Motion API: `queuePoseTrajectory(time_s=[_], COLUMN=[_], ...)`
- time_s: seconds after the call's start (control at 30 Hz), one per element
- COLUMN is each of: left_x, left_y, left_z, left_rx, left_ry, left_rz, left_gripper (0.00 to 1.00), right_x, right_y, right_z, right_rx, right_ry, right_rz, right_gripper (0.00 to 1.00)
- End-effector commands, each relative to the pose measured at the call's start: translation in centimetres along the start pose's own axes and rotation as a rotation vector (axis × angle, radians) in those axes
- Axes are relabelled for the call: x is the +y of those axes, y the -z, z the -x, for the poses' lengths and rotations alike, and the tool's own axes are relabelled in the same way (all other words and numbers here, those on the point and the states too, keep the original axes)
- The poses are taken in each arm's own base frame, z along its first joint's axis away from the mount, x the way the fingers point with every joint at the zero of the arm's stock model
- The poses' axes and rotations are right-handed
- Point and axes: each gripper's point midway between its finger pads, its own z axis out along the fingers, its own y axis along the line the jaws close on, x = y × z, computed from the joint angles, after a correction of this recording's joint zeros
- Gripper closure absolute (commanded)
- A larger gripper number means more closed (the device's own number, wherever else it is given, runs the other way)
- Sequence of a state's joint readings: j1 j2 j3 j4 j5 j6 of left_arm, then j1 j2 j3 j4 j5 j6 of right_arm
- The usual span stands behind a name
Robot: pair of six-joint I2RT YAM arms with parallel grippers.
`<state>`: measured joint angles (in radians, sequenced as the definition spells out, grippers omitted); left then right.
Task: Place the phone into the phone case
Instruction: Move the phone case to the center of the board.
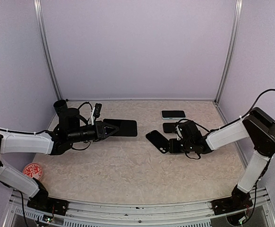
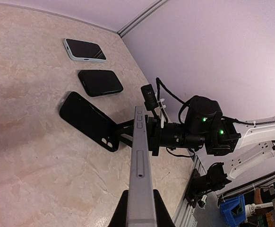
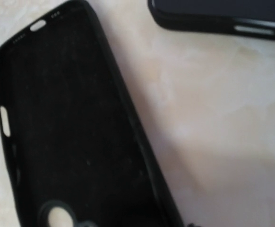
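The pale table fills the top view. Over its left side the left tool pinches the phone. It looks flat and black from above, but the left wrist view shows its thin grey side. On the right, the right tool is closing on the phone case. Only the right wrist view shows the case's hollow inside. A black phone lies just beyond.

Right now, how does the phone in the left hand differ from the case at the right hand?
The phone is a slab with a grey edge and side buttons; the case is an empty black shell with a camera hole. From above, the phone points straight across the table; the case sits at a slant. Both are dark; the phone is gripped at one end by the left hand, and the right hand is closing on one end of the case.
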<state>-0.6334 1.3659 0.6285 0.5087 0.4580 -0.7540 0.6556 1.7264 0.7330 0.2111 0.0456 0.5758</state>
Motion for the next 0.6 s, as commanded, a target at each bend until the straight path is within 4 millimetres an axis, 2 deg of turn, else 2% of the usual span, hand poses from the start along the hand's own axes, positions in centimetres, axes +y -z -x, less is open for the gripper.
queuePoseTrajectory(time_s=[0.0, 0.3, 0.4, 0.57], left_x=[-1.7, -1.6, -1.7, -1.8], left_y=[0.7, 0.8, 0.8, 0.7], left_z=[1.9, 1.9, 2.0, 2.0], left_rx=[-0.073, -0.076, -0.077, -0.071], left_ry=[-0.053, -0.049, -0.049, -0.045], left_rz=[-0.049, -0.045, -0.048, -0.053], left_gripper=[1.0, 1.0, 1.0, 1.0], right_x=[-0.3, -0.2, 0.3, 3.4], right_y=[-0.9, -1.6, -1.6, -1.2], right_z=[0.1, 0.7, 1.4, 2.4], right_rx=[0.006, 0.009, 0.003, -0.02], right_ry=[0.002, 0.069, 0.116, 0.223], right_rz=[-0.009, -0.026, -0.015, 0.14], right_gripper=[0.59, 0.86, 0.9, 0.93])
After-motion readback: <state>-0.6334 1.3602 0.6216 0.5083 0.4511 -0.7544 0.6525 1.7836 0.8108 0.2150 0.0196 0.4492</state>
